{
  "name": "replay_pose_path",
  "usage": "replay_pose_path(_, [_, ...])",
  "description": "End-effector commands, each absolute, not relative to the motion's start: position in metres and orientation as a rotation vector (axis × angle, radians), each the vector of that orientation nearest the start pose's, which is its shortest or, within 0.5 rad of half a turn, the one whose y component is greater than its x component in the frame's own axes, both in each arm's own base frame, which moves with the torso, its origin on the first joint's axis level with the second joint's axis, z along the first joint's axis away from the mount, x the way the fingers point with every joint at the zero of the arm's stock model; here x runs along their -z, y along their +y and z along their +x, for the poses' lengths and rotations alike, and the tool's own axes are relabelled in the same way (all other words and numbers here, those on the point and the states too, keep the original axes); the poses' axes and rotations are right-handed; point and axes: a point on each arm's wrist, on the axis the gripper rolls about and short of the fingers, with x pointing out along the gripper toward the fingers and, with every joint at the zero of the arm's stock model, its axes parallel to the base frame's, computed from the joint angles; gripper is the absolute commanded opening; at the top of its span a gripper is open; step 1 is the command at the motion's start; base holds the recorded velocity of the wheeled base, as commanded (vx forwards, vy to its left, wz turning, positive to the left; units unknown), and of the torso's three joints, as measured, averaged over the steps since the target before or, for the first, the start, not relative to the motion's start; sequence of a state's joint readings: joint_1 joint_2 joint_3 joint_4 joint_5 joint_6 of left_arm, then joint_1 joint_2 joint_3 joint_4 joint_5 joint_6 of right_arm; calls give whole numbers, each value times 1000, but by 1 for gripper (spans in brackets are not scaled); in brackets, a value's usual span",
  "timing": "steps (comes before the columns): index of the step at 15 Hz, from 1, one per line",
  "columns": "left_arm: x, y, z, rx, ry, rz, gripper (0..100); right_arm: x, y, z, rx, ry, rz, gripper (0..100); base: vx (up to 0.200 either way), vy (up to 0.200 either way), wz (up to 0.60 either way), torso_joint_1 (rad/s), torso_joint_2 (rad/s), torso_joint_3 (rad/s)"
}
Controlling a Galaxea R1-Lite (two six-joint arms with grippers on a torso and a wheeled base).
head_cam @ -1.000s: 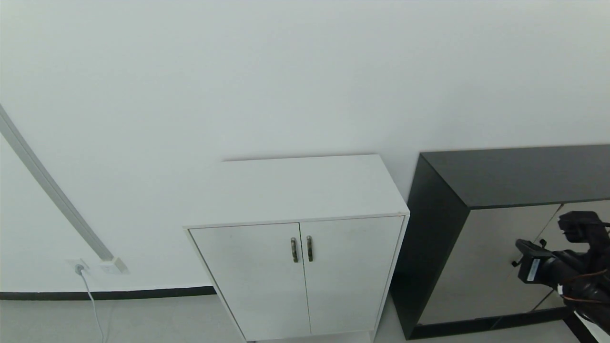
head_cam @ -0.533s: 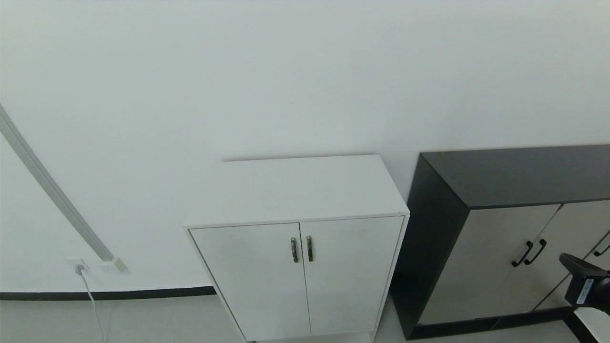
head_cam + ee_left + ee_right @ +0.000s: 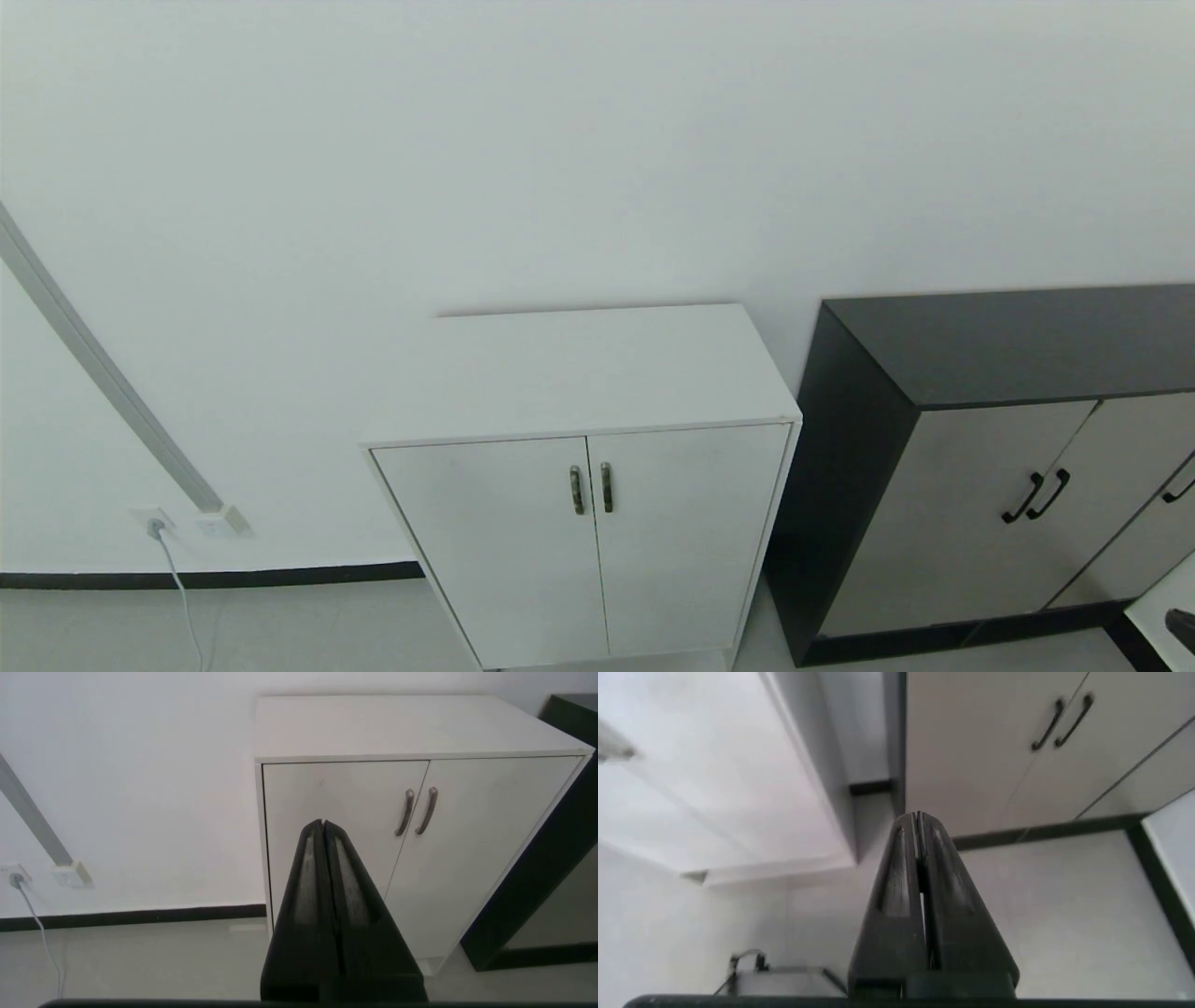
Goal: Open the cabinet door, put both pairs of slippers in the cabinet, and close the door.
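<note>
R pincer (image 3: 919,818) has dropped clear of black cabinet (image 3: 1008,345); it & L pincer (image 3: 323,824) pinched tight, empty; white cabinet (image 3: 579,373) closed, so prob. finished.

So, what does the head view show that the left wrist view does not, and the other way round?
Head view adds the black handles of the black cabinet. Left wrist view adds the left hand, shut, aimed at the white cabinet. Both share the white cabinet with closed doors, its metal handles, the wall socket and its cable.
</note>
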State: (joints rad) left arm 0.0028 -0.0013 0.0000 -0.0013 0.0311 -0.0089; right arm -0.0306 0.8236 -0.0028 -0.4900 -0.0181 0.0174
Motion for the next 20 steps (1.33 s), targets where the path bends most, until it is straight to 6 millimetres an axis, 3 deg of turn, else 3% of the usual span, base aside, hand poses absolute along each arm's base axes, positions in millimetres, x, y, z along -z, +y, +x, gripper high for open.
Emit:
replay_pose_path(1, [-76,1,-23,-34,-2,-9,0,-109,0,30,13,248,23,0,0,0,0,0,0,0])
replay_pose_path(9, [-76,1,-23,-34,-2,-9,0,-85,0,-2,-27,258,25,0,0,0,0,0,0,0])
replay_pose_path(20, [-76,1,-23,-34,-2,-9,0,-84,0,-3,-63,255,20,0,0,0,0,0,0,0])
